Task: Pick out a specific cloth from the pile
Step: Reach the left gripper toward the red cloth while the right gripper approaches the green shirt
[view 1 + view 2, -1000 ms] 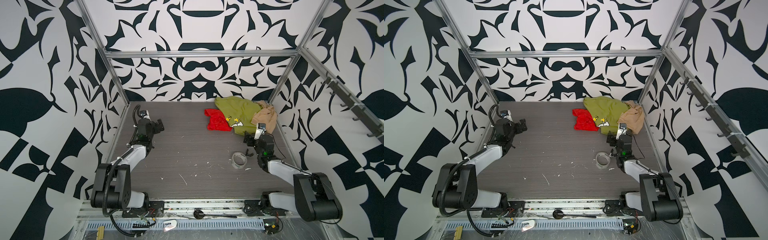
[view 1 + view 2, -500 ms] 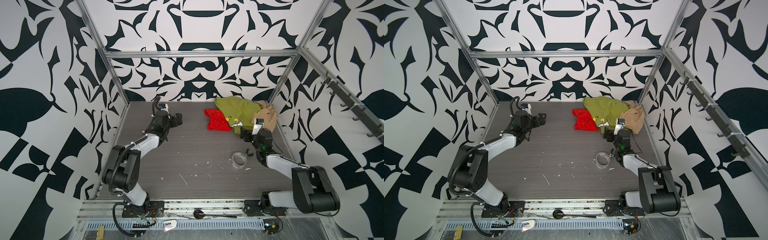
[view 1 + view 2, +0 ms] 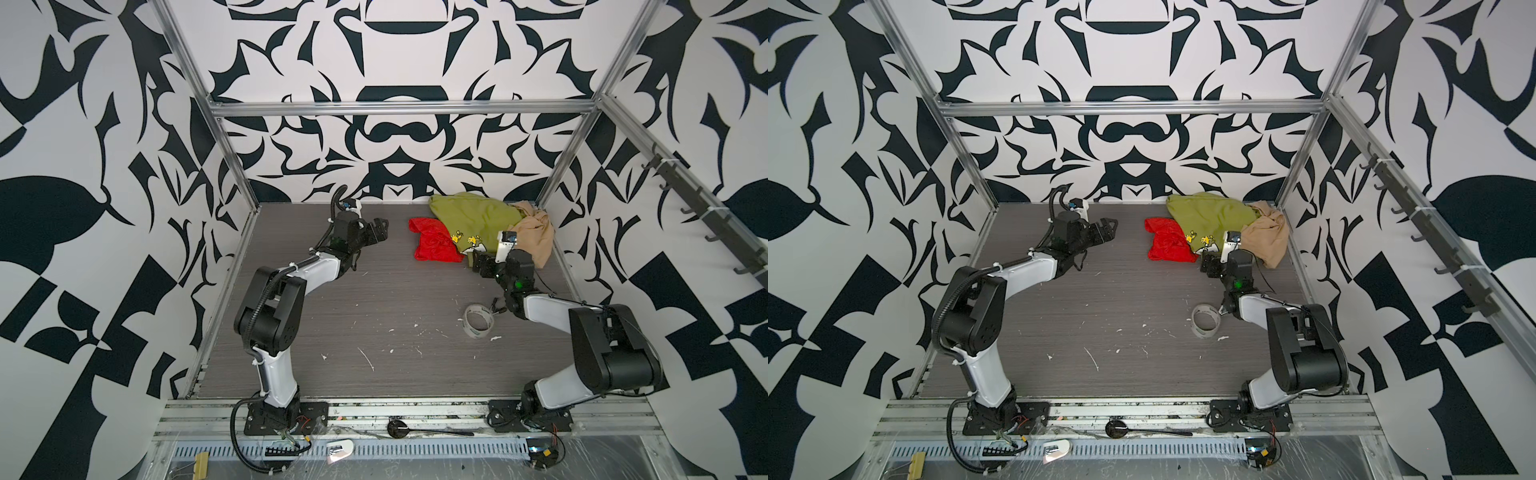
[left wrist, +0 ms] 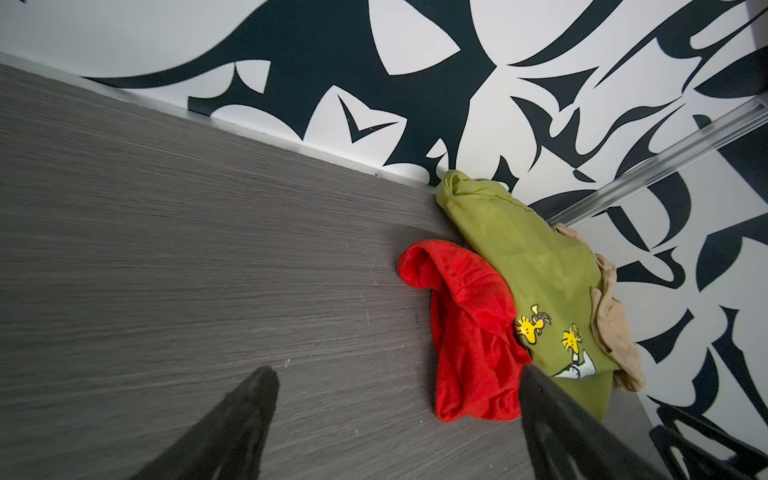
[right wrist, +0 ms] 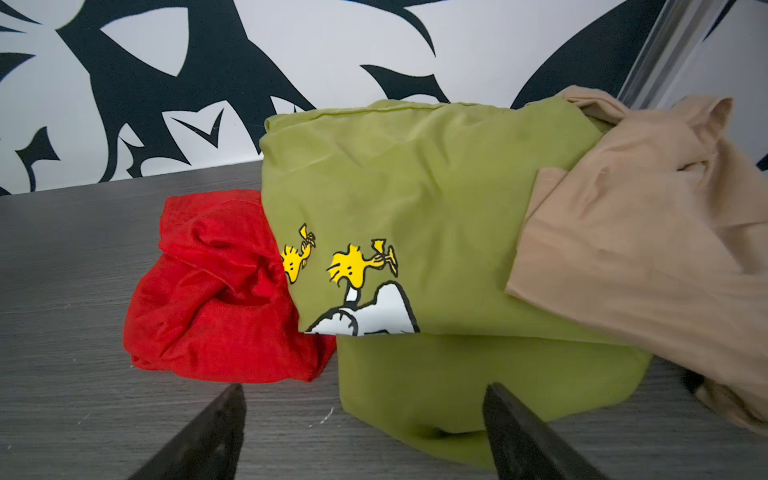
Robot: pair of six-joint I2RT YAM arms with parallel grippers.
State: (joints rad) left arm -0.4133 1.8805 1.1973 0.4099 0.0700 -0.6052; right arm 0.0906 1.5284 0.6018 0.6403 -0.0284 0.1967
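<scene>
Both arms have moved toward the pile (image 3: pixel 490 226) in the far right corner. Swinging in from the left wall, the left gripper (image 3: pixel 382 230) now hangs left of the red cloth (image 3: pixel 432 247), jaws wide and empty. At the green shirt's (image 5: pixel 415 187) near edge, the right gripper (image 3: pixel 478 266) is also wide and empty. On the table (image 3: pixel 374 311), the red cloth's right side is tucked under the green shirt.
</scene>
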